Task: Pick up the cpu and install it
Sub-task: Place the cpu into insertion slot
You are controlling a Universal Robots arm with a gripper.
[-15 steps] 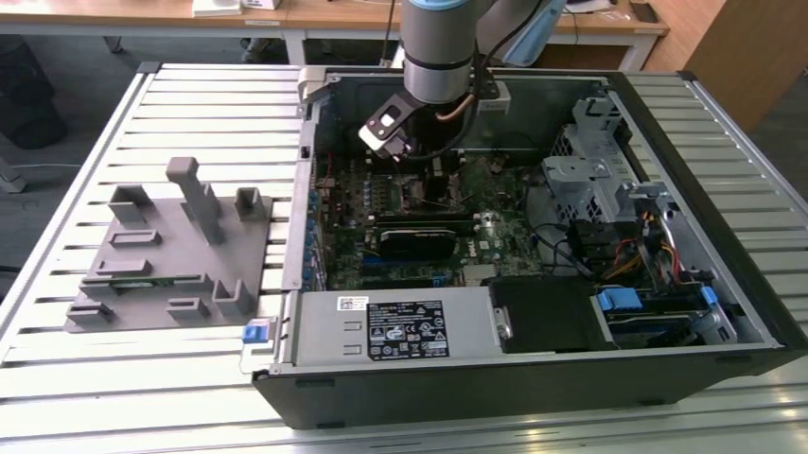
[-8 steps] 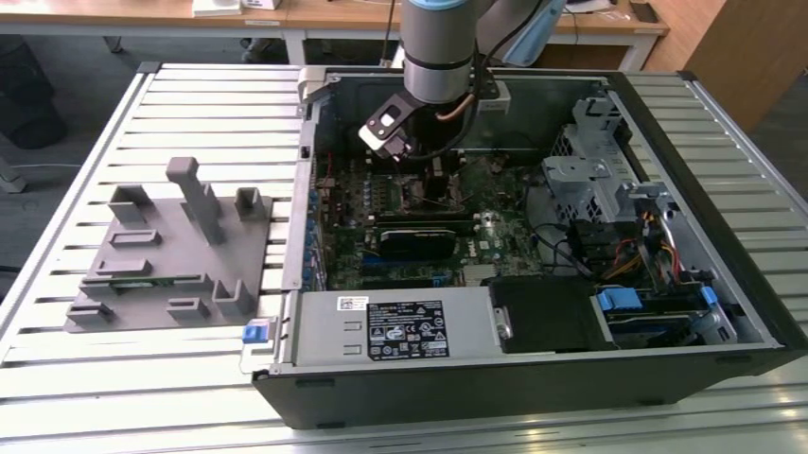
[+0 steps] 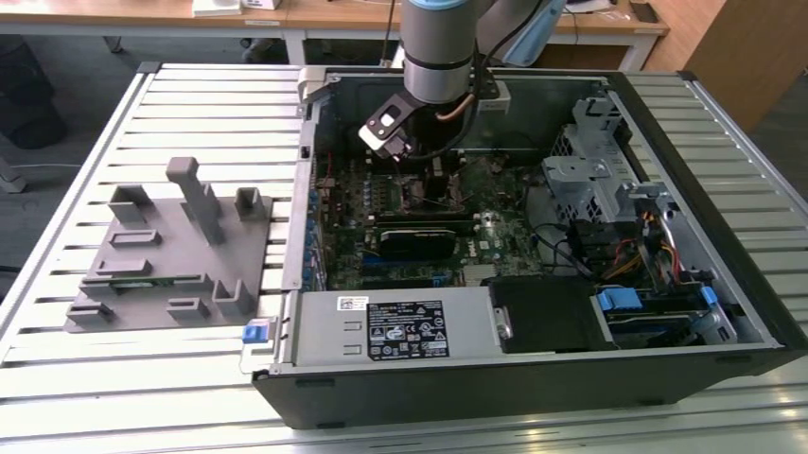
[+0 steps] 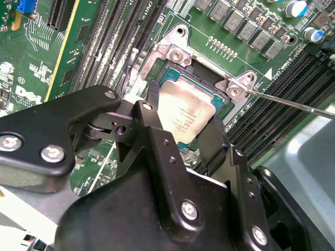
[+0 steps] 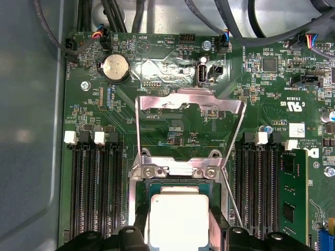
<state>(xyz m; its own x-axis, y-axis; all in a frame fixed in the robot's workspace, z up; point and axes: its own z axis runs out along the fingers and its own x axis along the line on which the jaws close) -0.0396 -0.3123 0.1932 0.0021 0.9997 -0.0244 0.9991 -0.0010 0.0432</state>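
The cpu (image 4: 186, 112) is a silver-topped square with a thin green rim, and it lies between my two black fingers (image 4: 152, 112) over the open socket on the motherboard. My gripper (image 4: 180, 123) is open around it, one finger beside each of two opposite edges. In the first wrist view the cpu (image 5: 178, 217) sits inside the socket frame (image 5: 175, 170) with the gripper (image 5: 179, 232) around it. I cannot tell whether the chip rests fully in the socket. In the exterior view the arm reaches down into the open computer case, with the gripper (image 3: 427, 182) low over the board.
The socket's metal load plate (image 5: 188, 104) stands flipped open beyond the socket, its thin lever (image 4: 293, 103) off to one side. Memory slots flank the socket, one holding a green stick (image 5: 290, 201). A black block (image 3: 423, 238), drive cage (image 3: 593, 180) and power supply (image 3: 404, 326) crowd the case. A grey fixture (image 3: 170, 251) lies on the table.
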